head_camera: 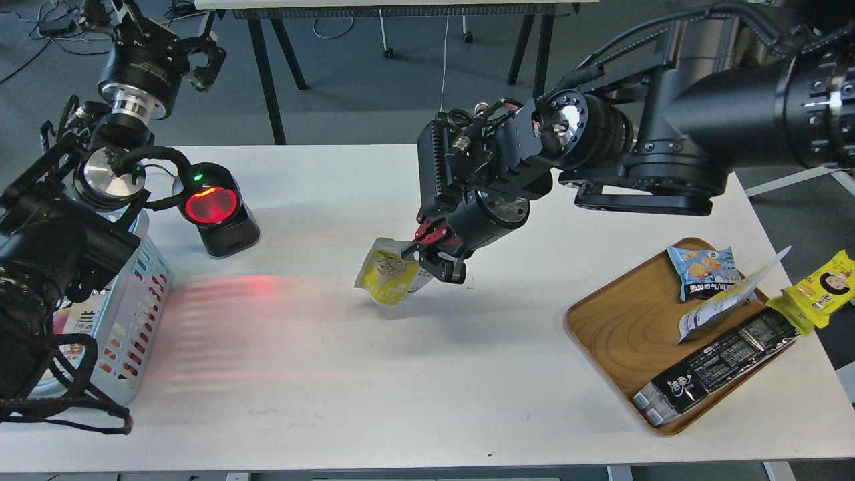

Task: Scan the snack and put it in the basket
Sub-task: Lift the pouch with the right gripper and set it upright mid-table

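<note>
Mid-table, over the white tabletop (320,374), the right gripper (433,257) pinches the top edge of the small yellow stand-up snack pouch w/ round bean picture (386,275); its fingers are closed on the pouch, which is tilted, yellow front facing left twd the scanner, and seems to be just off the surface (contact w/ table can't be told). Black barcode scanner w/ glowing red window (215,210) stands at rear left, well apart from the pouch; red light streaks lie on the table btwn them. Light blue slotted plastic basket (137,307) sits at far left edge, partly hidden by the left arm. Left gripper (204,63) is raised beyond the table's back-left corner, fingers spread open. At right, brown wooden tray (621,334) holds a blue biscuit packet (705,267), a long black packet (715,367) and a white-grey pouch (728,300); a yellow packet (821,290) lies at its right edge.
</note>
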Available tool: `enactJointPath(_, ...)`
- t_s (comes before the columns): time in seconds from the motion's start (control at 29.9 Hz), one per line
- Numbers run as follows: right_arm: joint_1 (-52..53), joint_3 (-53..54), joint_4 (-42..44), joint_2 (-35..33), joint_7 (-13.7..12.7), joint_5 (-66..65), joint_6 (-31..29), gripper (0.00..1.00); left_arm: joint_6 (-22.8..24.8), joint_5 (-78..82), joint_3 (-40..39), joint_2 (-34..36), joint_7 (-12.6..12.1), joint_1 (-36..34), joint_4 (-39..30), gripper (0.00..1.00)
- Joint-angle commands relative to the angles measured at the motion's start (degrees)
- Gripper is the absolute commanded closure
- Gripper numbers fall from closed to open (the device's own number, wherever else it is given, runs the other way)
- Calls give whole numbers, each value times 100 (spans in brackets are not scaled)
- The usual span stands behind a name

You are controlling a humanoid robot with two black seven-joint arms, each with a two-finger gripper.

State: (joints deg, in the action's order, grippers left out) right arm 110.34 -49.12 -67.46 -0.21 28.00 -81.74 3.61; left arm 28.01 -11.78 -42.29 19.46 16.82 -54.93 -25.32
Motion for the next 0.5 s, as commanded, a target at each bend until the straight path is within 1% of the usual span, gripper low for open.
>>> enactJointPath(0.0, -153, -1, 189, 21, 0, 0, 0, 100, -1, 0, 2, 5, 6, -9, -8, 0)
enactJointPath(0.47, -346, -1, 409, 21, 0, 0, 0, 99, -1, 0, 11, 5, -3, -9, 1, 0)
